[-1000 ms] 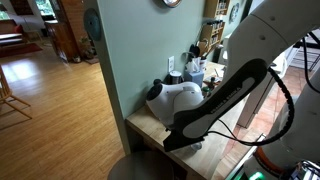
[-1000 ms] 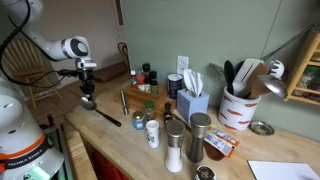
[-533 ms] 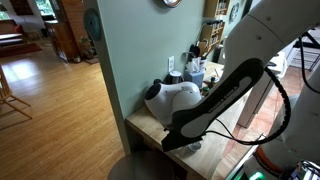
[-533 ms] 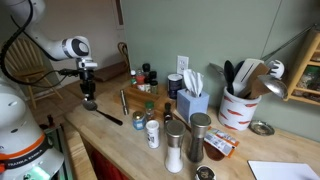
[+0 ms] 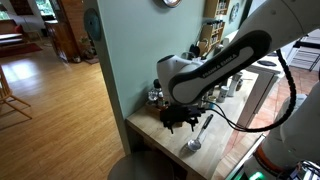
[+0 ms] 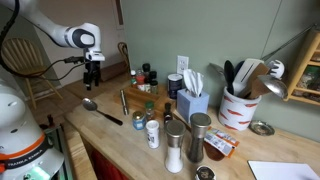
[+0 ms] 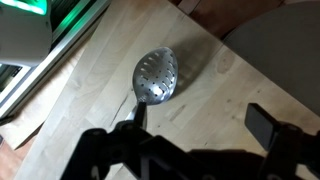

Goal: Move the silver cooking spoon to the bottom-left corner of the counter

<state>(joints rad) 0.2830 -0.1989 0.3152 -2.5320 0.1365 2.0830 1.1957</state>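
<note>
The silver cooking spoon [image 6: 89, 103] lies flat on the wooden counter [image 6: 108, 137] near its left front corner, its dark handle running right toward the bottles. In an exterior view its bowl [image 5: 192, 146] rests close to the counter's edge. The wrist view shows the perforated bowl [image 7: 155, 76] on bare wood, with the handle passing under one finger. My gripper [image 6: 93, 82] hangs open above the spoon, apart from it, with nothing between its fingers [image 7: 264, 124]. It also shows in an exterior view [image 5: 185, 120].
Right of the spoon stand spice jars [image 6: 146, 76], a wooden tray [image 6: 140, 98], tall shakers [image 6: 175, 146], a tissue box [image 6: 190, 102] and a utensil crock [image 6: 238, 106]. A silver metal tube stands just beyond the spoon's handle. The counter's edges [image 7: 60, 95] are close by.
My gripper has opened and let go of the spoon, which now lies on the counter. The arm has lifted up and away from it.
</note>
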